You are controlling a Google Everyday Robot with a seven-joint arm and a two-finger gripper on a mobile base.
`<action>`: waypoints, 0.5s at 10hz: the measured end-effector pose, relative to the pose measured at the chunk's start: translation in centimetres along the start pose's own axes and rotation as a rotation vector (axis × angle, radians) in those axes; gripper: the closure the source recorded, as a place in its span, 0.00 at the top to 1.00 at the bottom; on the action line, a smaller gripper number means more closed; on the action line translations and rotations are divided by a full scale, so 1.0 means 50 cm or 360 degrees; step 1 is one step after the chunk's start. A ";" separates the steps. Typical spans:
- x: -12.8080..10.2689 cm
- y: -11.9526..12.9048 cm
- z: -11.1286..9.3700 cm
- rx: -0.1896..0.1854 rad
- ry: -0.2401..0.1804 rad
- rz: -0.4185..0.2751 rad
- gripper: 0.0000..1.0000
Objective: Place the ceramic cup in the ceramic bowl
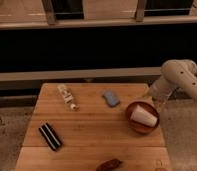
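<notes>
The ceramic cup [143, 117], a pale whitish tumbler, lies tilted on its side inside the red-orange ceramic bowl [133, 126]. The bowl stands near the right edge of the wooden table [92, 130]. My gripper [159, 101] hangs at the end of the white arm [179, 77], just above and to the right of the bowl's far rim. It is apart from the cup.
On the table are a white tube-like bottle [67, 96] at the back left, a blue object [111, 98] at the back middle, a black striped bar [50, 136] at the front left and a brown object [109, 164] at the front edge. A dark railing runs behind.
</notes>
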 end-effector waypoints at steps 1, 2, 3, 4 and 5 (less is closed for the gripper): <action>0.007 0.001 -0.009 0.0004 0.0014 0.0008 0.80; 0.012 0.004 -0.016 0.0007 0.0021 0.0011 0.80; 0.020 0.007 -0.025 0.0012 0.0030 0.0012 0.80; 0.025 0.011 -0.033 0.0013 0.0031 0.0009 0.80; 0.031 0.015 -0.043 0.0016 0.0029 0.0004 0.80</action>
